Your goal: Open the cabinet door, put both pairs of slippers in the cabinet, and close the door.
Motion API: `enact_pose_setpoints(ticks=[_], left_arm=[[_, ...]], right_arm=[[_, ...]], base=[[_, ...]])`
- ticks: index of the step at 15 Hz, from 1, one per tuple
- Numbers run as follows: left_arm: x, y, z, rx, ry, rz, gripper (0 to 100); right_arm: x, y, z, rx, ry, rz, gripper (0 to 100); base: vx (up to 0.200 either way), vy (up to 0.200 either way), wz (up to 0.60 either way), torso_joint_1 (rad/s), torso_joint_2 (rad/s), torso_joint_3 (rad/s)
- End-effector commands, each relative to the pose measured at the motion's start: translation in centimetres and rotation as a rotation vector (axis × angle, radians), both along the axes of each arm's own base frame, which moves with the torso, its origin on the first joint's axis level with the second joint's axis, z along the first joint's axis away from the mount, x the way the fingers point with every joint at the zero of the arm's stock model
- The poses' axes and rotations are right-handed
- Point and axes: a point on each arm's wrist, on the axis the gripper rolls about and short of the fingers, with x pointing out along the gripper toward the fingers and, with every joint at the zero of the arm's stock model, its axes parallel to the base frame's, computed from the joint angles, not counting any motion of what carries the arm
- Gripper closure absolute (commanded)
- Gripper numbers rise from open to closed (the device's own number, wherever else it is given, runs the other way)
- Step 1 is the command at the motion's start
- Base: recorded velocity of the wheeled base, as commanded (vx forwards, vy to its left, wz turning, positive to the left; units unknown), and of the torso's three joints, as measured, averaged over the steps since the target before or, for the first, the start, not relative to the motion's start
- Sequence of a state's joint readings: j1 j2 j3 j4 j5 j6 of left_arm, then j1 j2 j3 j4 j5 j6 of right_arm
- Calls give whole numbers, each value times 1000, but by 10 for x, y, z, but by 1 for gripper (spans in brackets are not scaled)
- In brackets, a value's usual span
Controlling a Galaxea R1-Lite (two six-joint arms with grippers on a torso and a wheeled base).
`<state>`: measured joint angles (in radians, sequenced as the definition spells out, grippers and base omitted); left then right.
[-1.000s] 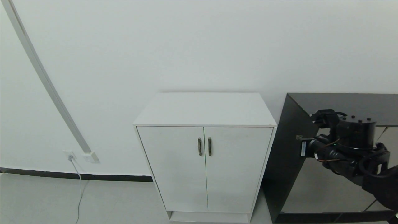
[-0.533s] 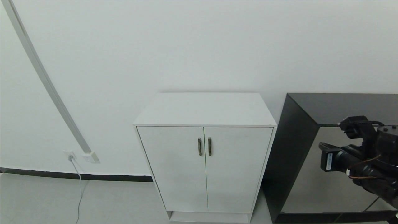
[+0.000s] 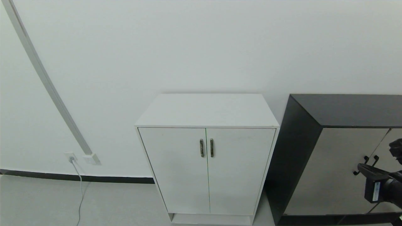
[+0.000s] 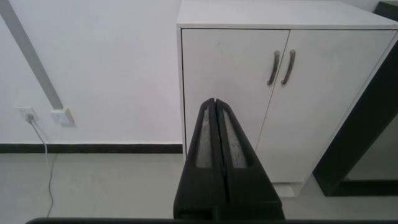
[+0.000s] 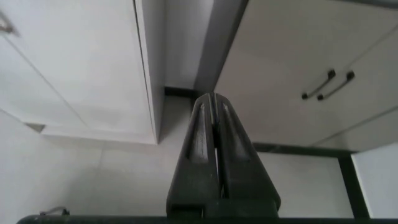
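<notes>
- The cabinet point(image 3: 207, 171) stands upright on the floor point(image 3: 40, 201), its back against the wall and its long axis vertical. Its front faces the robot, and it is boxy, with smooth, matte white panels and a flat top.
- Both cabinet doors point(image 3: 176, 169) lie flush and closed, meeting at a thin vertical seam.
- Two slim handles point(image 3: 201, 148) flank that seam. They are dark, metallic-looking bowed bars that run up and down, just beside each other.
- The left pincer point(image 4: 215, 102) is clenched on nothing, its two black fingers pressed flat together. The cabinet is ahead of its tip and well apart from it, door fronts turned toward it.
- The right pincer point(image 5: 215, 96) is likewise clenched and empty. It points mostly forward, toward the dark cabinet point(image 3: 298, 150) to the right of the white one.
- The dark cabinet has glossy pale doors and black hooked handles point(image 5: 328, 84), and stands just beside the white one.
</notes>
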<state>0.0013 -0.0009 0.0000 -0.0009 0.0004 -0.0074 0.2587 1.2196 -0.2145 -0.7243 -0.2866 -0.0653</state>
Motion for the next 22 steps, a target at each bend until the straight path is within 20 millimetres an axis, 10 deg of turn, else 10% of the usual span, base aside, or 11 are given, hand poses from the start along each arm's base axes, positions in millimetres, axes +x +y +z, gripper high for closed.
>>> enact_pose_setpoints(ticks=[1,7,22], left_arm=[[0,0,0,0,0,1,100],[0,0,0,0,0,0,100],[0,0,0,0,0,0,100]], right_arm=[[-27,-8,3,10,-35,-4,100],[-78,-20,-5,5,48,57,100],[-129,-31,-53,30,32,136,100]], base=[[0,0,0,0,0,0],[0,0,0,0,0,0],[0,0,0,0,0,0]])
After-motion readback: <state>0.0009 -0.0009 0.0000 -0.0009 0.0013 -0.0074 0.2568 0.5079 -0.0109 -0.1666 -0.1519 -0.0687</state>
